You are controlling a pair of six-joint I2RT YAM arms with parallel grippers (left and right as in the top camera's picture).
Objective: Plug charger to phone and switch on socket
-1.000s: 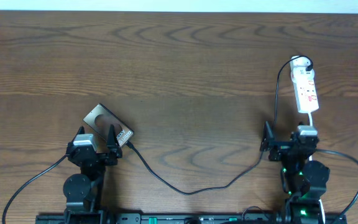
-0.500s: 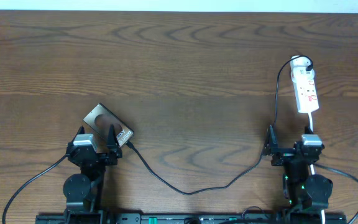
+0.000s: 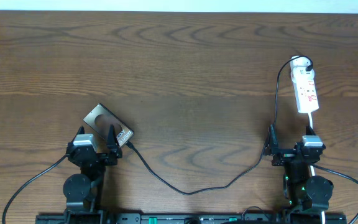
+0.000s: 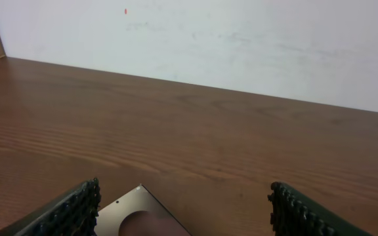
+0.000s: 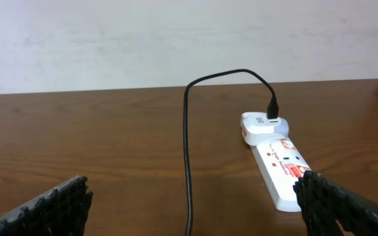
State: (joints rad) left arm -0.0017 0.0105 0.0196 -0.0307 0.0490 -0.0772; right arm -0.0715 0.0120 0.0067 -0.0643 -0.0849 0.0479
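Beneath the spread left pincer (image 3: 96,140) the phone (image 3: 104,119) has its near edge hidden, while the right pincer (image 3: 289,147) gapes too.

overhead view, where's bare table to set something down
The far strip of table beyond the phone and the socket is bare, as is the wide middle between them, above the charger cable. Crowded: the near edge, around the left gripper and right gripper.
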